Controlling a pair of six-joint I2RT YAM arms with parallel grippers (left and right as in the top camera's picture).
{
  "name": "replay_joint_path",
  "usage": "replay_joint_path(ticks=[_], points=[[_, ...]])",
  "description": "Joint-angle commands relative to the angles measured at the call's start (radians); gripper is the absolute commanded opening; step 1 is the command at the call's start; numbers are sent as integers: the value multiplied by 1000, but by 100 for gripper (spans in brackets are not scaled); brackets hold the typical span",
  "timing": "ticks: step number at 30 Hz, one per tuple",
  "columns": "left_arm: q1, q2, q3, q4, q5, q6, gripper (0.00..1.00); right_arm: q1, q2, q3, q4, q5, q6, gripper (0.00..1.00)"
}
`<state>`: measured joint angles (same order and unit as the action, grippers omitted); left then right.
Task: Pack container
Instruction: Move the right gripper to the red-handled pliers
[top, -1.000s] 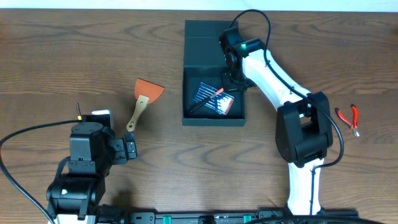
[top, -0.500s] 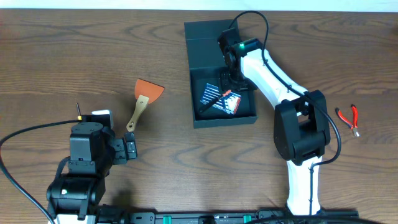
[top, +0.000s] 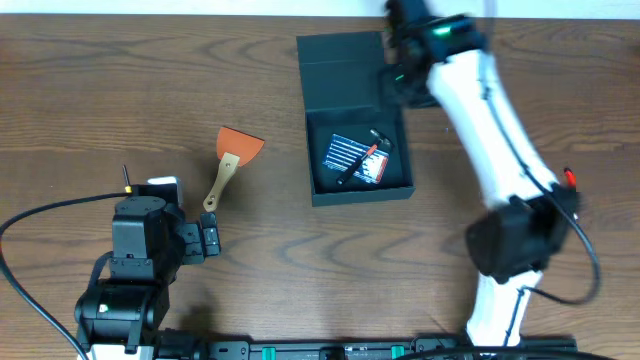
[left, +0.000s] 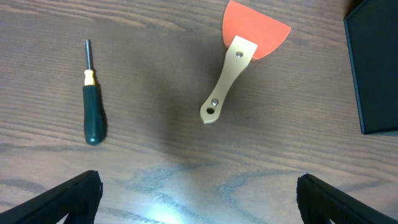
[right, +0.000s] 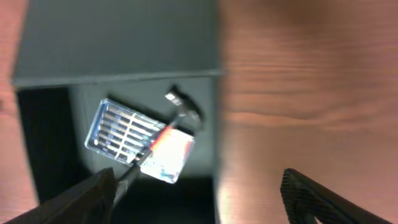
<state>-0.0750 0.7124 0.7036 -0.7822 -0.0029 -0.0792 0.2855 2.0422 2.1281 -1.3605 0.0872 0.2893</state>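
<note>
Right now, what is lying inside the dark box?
On the floor of the container lies a clear pack with rows of small parts, and a slim dark tool lies across it. Whatever is under the pack is covered, so I cannot tell.

The container (top: 340, 62) is a plain matte dark teal-grey. Inside it lies a pack (top: 342, 153) striped blue and silver, with a red-and-white label at one end. The scraper (left: 238, 59) has an orange blade and a pale tan handle. The screwdriver (left: 91, 99) has a dark green handle with a yellow collar (its shaft is grey metal). The table (top: 100, 80) is brown with dark, streaky wood grain
</note>
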Motion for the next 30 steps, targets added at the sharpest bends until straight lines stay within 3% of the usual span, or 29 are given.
replay_joint_path(ticks=[1, 4, 9, 13, 25, 30], points=[[-2, -2, 21, -2, 3, -9, 98, -117, -79, 27, -67, 36, 101, 90], [-2, -2, 21, -2, 3, -9, 99, -237, -101, 27, -162, 35, 60, 99], [-2, -2, 21, -2, 3, -9, 98, -424, -82, 11, -316, 29, -260, 99], [-2, -2, 21, -2, 3, -9, 99, -548, -50, -25, -323, 29, -360, 99], [-2, -2, 21, -2, 14, -9, 98, -694, -39, -394, 22, 87, -476, 99], [-2, -2, 21, -3, 14, -9, 98, -704, -39, -504, 183, 93, -597, 98]])
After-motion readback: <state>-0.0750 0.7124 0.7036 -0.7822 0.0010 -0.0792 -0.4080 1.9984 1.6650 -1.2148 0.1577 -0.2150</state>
